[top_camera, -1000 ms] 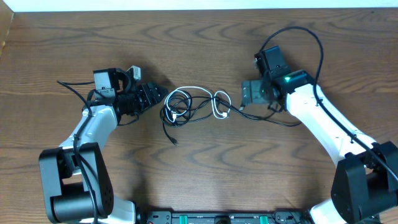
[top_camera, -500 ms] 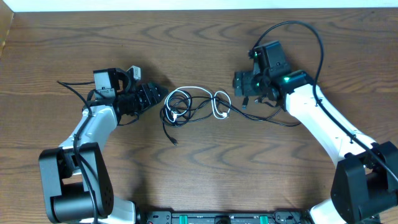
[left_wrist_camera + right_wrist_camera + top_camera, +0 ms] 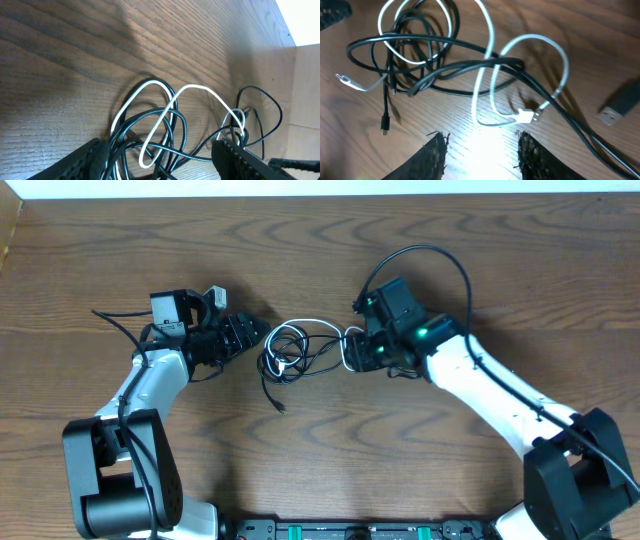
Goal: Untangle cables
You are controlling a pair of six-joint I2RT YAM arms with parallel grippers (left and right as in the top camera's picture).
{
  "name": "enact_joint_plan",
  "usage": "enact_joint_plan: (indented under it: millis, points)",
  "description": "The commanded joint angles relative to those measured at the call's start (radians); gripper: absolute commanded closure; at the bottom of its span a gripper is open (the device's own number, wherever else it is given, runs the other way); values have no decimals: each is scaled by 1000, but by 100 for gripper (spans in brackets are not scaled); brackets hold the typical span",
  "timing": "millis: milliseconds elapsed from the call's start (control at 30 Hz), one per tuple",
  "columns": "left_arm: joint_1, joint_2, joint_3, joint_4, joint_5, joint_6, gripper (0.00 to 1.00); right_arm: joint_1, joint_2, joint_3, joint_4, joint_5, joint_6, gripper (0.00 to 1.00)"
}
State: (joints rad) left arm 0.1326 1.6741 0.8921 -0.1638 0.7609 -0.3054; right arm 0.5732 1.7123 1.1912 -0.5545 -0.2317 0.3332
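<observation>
- The right gripper (image 3: 481, 141) had swung in over the tangle, its fingers narrowed but apart and holding nothing.
- The white plug (image 3: 524, 116) lay just ahead, with the cables (image 3: 492, 62) still knotted mid-table. A grab looked likely.
- The left gripper (image 3: 255, 332) had not moved and waited with fingers wide at the far edge.

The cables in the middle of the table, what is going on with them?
Two robot arms face a tangle of black cables and one white cable lying on the table. The left end effector sits open at the tangle's left edge, loops below its fingertips. The right end effector is open over the right side, near the white plug. Nothing is separated yet.
</observation>
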Motion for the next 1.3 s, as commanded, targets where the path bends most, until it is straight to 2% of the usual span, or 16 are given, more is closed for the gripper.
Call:
enact_joint_plan:
  millis: [0,67,167,433,833,1100,1267]
  points:
    - [0,5,1,-6,6,25,29,31,21,-11,29,32,3,56]
    - [0,5,1,-6,6,25,30,42,31,-11,51,32,3,57]
    - [0,5,1,-6,6,25,29,50,45,-11,77,43,3,62]
    - [0,5,1,-6,6,25,29,50,91,-11,107,50,3,63]
    - [0,5,1,-6,5,25,29,53,108,-11,111,44,39,76]
    - [0,5,1,-6,5,25,29,90,120,-11,117,50,41,76]
    - [0,5,1,-6,6,25,29,90,122,-11,117,50,41,80]
